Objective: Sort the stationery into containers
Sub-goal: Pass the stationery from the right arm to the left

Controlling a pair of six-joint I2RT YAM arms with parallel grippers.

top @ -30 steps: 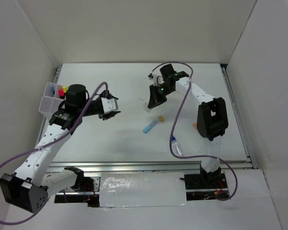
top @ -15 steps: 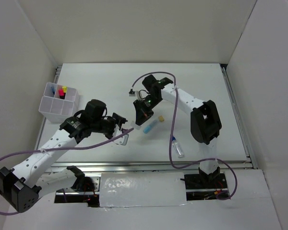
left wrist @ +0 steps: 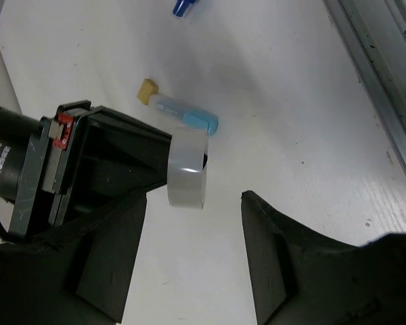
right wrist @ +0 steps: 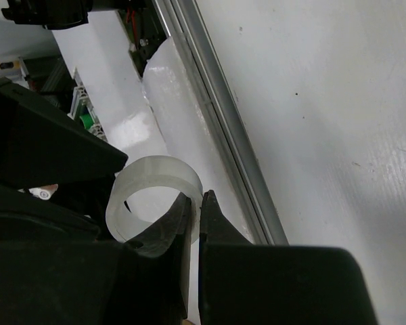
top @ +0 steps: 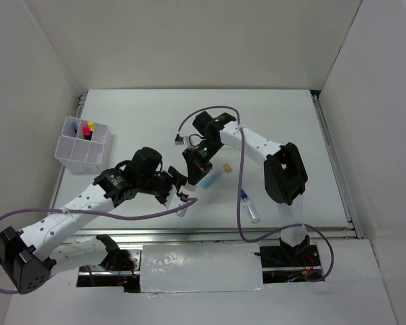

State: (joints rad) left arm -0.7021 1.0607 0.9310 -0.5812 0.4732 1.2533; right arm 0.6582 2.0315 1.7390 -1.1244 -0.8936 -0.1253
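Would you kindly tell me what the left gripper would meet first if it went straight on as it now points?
Most likely the clear tape ring, pinched in the right gripper, centred before the open jaws of the left gripper; its depth is unclear.

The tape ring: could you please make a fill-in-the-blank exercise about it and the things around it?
The right gripper has its jaws ____ on the clear tape ring.
The left gripper, facing the ring, has its jaws ____.
In the organizer box stand highlighters with pink and ____ caps.
Missing words: shut; open; yellow.
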